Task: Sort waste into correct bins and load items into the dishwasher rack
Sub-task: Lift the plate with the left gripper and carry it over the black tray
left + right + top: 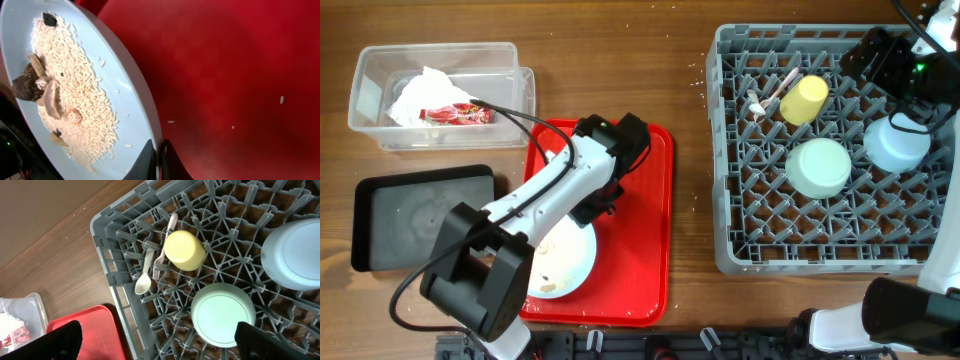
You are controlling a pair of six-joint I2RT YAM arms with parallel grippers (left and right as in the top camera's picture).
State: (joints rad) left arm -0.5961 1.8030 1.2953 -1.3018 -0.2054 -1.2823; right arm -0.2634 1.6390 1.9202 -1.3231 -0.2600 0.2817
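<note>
My left gripper (159,161) is shut on the rim of the light blue plate (125,95), tilted over the red tray (240,75); in the overhead view the gripper (595,205) grips the plate (565,262). Beige crumbs (75,95) and a dark brown lump (25,86) lie on the plate. My right gripper (155,340) is open and empty above the grey rack (825,245). In the rack stand the yellow cup (805,100), mint green bowl (818,166), light blue bowl (896,142) and white fork (772,93). The clear box (500,85) holds white napkins (425,92) and the red wrapper (458,114).
The shallow black tray (420,215) lies at the left edge, below the clear box. A few loose crumbs (281,100) lie on the red tray. Bare wooden table (690,120) runs between the red tray and the rack.
</note>
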